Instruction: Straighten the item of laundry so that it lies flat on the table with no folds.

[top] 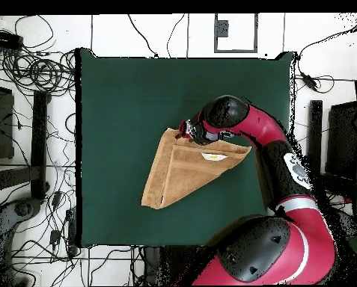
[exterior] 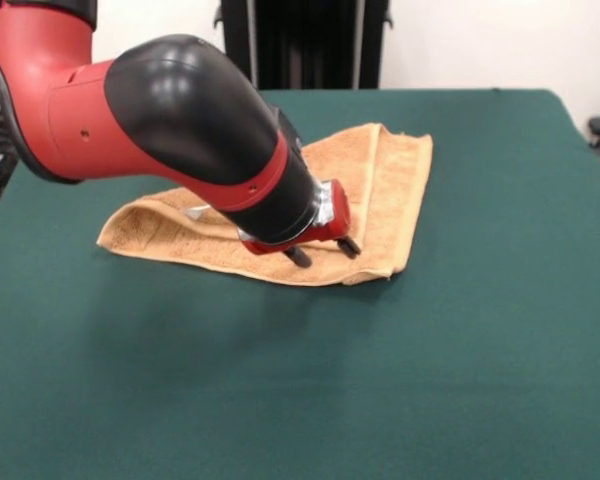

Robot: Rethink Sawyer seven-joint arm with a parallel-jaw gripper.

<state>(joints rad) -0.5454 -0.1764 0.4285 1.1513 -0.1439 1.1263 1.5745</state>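
One towel (exterior: 375, 190) is seen on the green table (exterior: 480, 350), and it is far from flat: it is folded over on itself into a rough triangle, a doubled edge showing along the side nearer the camera in the front view. From overhead the same triangle is seen a little off the table's middle, toward the robot's side, with a small white label (top: 214, 157) showing near the arm.

The arm (exterior: 180, 120) is brought down low over the cloth. The claw (exterior: 325, 252) is held right at the towel's folded edge, its two dark fingertips (exterior: 300, 258) pointing down, with a clear gap between them. Nothing appears to be gripped; whether the tips are already pressing into the terry cannot be made out from either view.

The step in hand is judged to be the approach for a grasp, at the corner or edge of the upper layer. What is called for next, on this reading, is for only the top layer to be pinched, not both, and then for that layer to be lifted and drawn back across the table away from the fold, so the flap is opened out. If both layers are caught, the whole towel would likely just be dragged along the felt.

The count: one towel, one table, one arm, one claw with two fingers, one label. No other laundry is seen.
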